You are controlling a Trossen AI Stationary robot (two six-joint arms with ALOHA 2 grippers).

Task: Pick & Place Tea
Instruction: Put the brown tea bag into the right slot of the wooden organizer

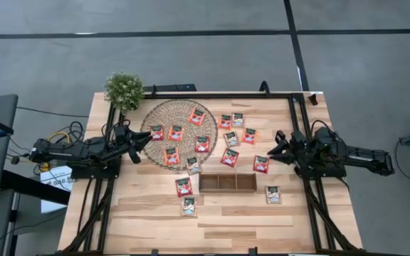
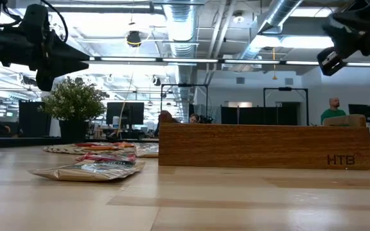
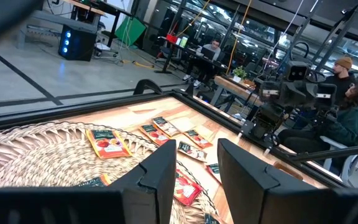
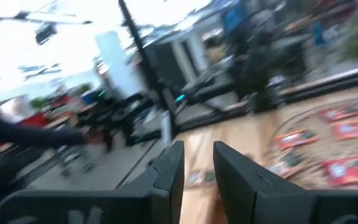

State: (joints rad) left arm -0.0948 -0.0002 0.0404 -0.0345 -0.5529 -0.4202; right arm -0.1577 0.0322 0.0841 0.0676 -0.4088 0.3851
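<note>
Left wrist view shows the left gripper [image 3: 194, 171] with its two dark fingers [image 3: 160, 177] a little apart and nothing between them, raised over the near edge of the round woven mat [image 3: 36, 155]. Right wrist view shows the right gripper [image 4: 197, 174] with its fingers [image 4: 169, 171] likewise slightly apart and empty, above bare wood well away from the mat.

Seen from above, the left gripper [image 1: 142, 140] hangs at the mat's [image 1: 164, 112] left rim, and the right gripper [image 1: 277, 147] is in motion far to the mat's right, near the table's [image 1: 226, 227] right rail.

Tea sachets [image 1: 197, 116] lie scattered: six or so on the mat itself, red with a pale picture, and one at its lower right rim. More sit just right of the mat in a loose cluster. Two lie below the mat, one red, one paler. Another pale one lies farther right.

The brown wooden tray [image 1: 227, 183] sits below and right of the mat, its three compartments empty. A small potted plant [image 1: 124, 89] stands at the mat's upper left.
</note>
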